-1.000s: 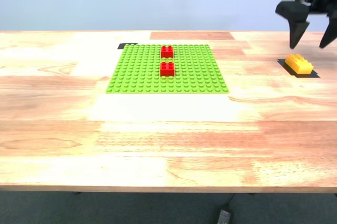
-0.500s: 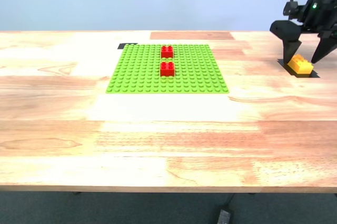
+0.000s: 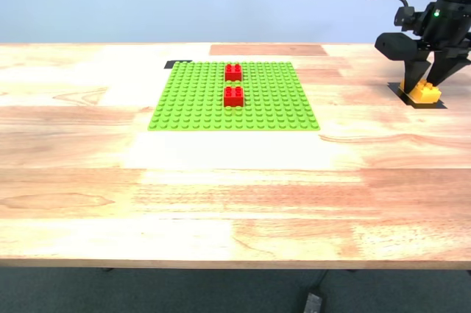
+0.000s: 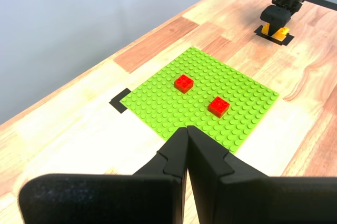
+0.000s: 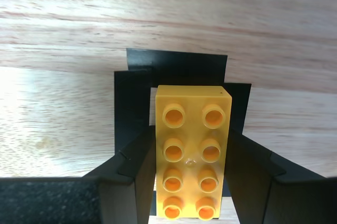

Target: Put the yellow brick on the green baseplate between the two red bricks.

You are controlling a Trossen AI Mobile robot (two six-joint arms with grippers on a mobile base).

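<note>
So far only the opening step is under way, and nearly everything remains to be done. Taking the scene from its largest piece down, the wooden table (image 3: 221,180) carries the green baseplate (image 3: 191,107), which lies flat toward the far side of the table in the exterior view, with a scrap of black tape (image 3: 176,64) showing at its far corner on the exterior view's left. On the plate stand the two red bricks (image 3: 233,96), one behind the other in the exterior view, with a narrow strip of bare green studs between them; that gap, as I judge it, is where the brick must end up, and it is empty now. The yellow brick (image 5: 192,150) is well apart from the plate, at the exterior view's right, resting on a black tape rectangle (image 5: 176,68) on the wood. My second gripper (image 5: 192,182) is down around it, a jaw against each long side, and I judge it clamped on the brick, though not yet lifted. My first gripper (image 4: 187,145) hangs over the table short of the plate with its jaws pressed together and nothing between them. Left to do: lift the brick, carry it across, and press it between the red pair.
</note>
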